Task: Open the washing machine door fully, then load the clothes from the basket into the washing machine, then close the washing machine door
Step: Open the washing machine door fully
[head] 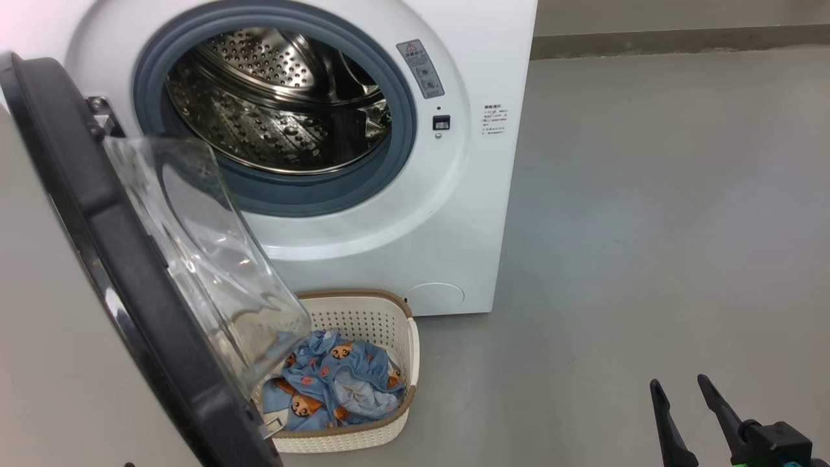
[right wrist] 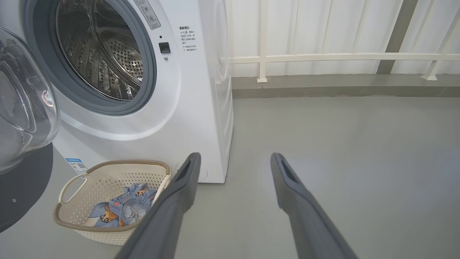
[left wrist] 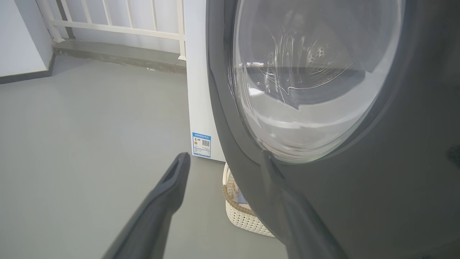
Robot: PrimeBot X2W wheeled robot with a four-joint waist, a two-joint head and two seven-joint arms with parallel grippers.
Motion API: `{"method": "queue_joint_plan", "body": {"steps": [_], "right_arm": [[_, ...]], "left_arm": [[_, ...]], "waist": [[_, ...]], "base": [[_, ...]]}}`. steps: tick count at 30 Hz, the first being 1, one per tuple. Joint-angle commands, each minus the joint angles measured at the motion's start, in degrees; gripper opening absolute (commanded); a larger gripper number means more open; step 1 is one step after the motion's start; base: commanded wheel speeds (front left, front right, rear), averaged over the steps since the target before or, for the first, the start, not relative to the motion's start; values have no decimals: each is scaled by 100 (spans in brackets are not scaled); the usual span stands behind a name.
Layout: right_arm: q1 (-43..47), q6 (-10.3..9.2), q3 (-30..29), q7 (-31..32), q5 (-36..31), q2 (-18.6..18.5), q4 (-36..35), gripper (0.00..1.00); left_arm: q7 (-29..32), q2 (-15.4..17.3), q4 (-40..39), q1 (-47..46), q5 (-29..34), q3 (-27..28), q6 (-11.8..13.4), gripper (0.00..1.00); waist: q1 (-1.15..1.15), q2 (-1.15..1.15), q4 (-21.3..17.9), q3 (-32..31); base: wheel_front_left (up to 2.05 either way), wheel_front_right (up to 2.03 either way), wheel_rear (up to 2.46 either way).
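We judge the first step is not quite done: the washing machine door (head: pixel 123 259) stands out from the washing machine (head: pixel 467 194) on its left hinge, with the glass bowl pointing to our right. In the head view it covers the left part of the basket (head: pixel 369 321), which sits on the floor just before the machine. The left end effector (left wrist: pixel 224 158), fingers spread, is at the door's outer face, so the next move calls for pushing it wider, while the right end effector (head: pixel 679 384), also spread and empty, hovers well apart. The clothes (head: pixel 337 383) lie crumpled in the basket with no clear long axis.
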Motion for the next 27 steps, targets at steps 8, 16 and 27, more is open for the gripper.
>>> {"method": "queue_joint_plan", "body": {"steps": [8, 16, 27], "right_arm": [[-87, 9, 93, -69, -88, -82, -120, 100], [-80, 9, 100, -69, -58, -76, -146, 100], [-58, 9, 78, -69, -32, -68, -161, 100]], "left_arm": [[-38, 71, -147, -119, -5, 162, 43, 100], [-38, 71, -78, -118, -32, 172, 0, 0], [-38, 71, -373, -232, 7, 396, 209, 0]], "waist": [[0, 0, 4, 16], [0, 0, 4, 8], [0, 0, 59, 13]], "base": [[0, 0, 0], [0, 0, 0], [0, 0, 0]]}}
